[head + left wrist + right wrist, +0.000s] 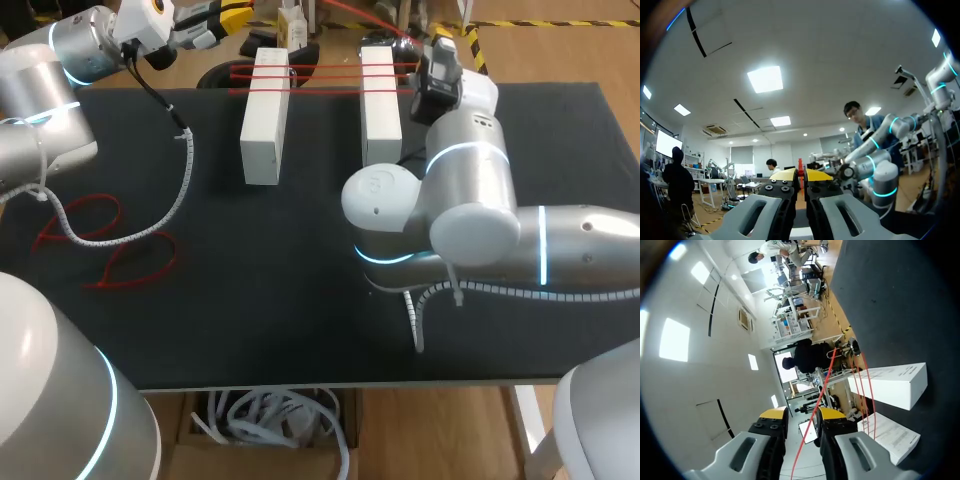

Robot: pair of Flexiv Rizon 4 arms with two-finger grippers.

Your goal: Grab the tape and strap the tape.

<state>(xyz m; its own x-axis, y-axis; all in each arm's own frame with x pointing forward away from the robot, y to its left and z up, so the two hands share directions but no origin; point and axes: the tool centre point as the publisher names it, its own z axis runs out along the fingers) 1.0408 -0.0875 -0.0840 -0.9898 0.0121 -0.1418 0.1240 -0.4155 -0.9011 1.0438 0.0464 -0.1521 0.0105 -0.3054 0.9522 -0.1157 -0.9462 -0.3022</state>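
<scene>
The tape is already laid in three taut red strands across the far ends of two white boxes standing side by side on the black bench. The strands run from the left box over the right box and on toward the right gripper, which sits just beyond that box's far right corner. In the right wrist view one strand runs straight through the gap between its jaws. They stand a little apart, with light showing between them, so the strand is not seen pinched from both sides.

The left gripper is up at the far left, off the bench's edge. Its jaws are closed on red tape and point out into the room.

More red tape lies in loose loops on the near left of the bench, well apart from the boxes.

The strapping appears to be under way, with the right arm carrying the running end. The next move probably calls for a firm hold on that strand, enough tension to keep the laid turns from slipping off the box tops, and another pass around both boxes.

The top faces of the boxes carry faint grey print, which is too small to read. No other writing can be made out.
</scene>
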